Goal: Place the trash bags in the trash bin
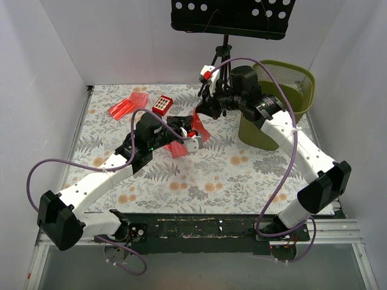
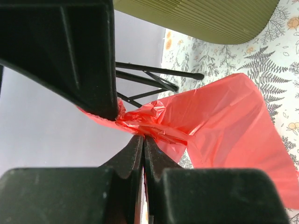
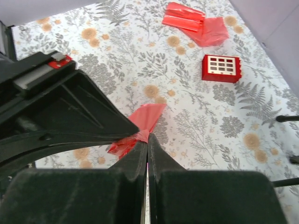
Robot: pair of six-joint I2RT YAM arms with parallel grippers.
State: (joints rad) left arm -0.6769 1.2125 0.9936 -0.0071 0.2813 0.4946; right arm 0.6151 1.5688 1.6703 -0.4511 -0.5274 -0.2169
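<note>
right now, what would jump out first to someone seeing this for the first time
The left gripper and the right gripper are both shut on one red trash bag, its film bunched between them near the middle of the table. A second trash bag lies at the far left beside a small red box, and the olive trash bin stands at the far right.

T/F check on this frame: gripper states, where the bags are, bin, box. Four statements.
1. The left gripper and right gripper are both shut on the same held trash bag. True.
2. A second trash bag lies on the table near the red box. True.
3. The held trash bag is already inside the trash bin. False: it is between the grippers, outside the bin.
4. The red box sits in the trash bin. False: it is on the table.
</note>
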